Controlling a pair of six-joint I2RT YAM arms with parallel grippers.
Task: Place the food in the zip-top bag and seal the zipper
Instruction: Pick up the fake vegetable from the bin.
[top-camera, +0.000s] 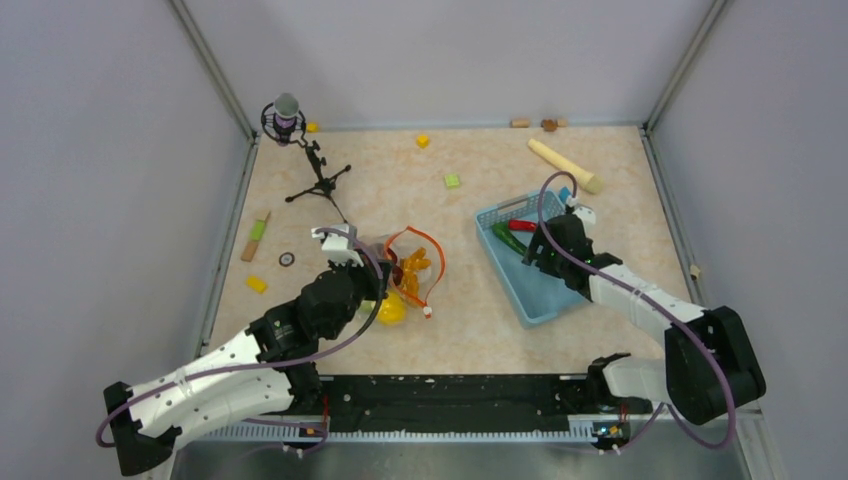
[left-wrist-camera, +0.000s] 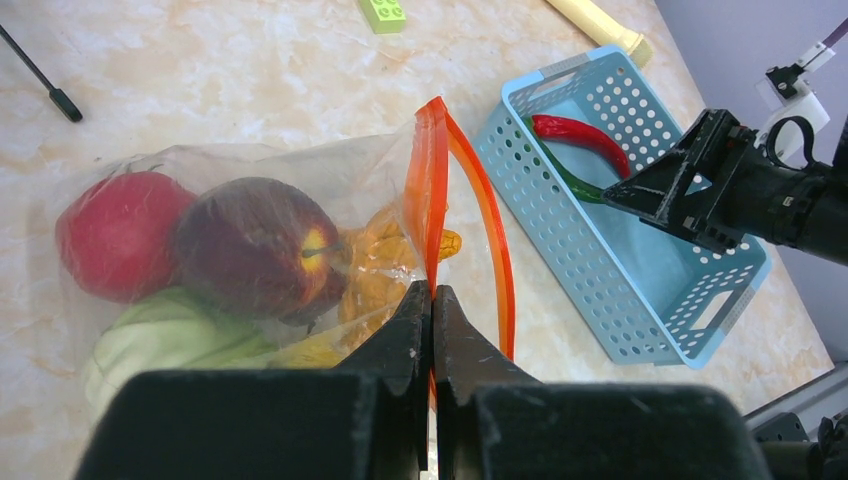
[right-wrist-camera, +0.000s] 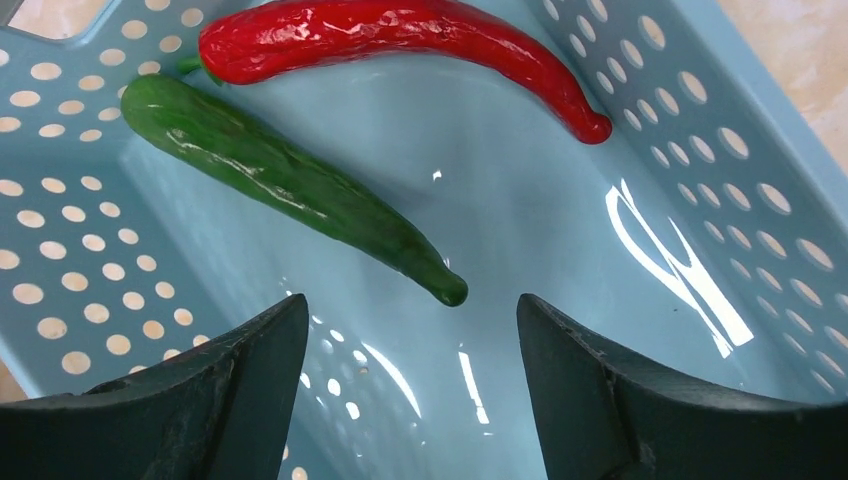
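Observation:
The clear zip-top bag lies on the table left of centre. It holds a red tomato, a dark red fruit, a green piece, an orange piece and a yellow lemon. Its orange-red zipper stands open in a loop. My left gripper is shut on the near zipper strip. My right gripper is open and empty, just above a green vegetable and a red chili inside the light-blue basket.
The basket sits right of the bag. A small microphone tripod stands at the back left. A beige stick lies at the back right. Yellow and green cubes lie behind the bag, and a yellow block to its left.

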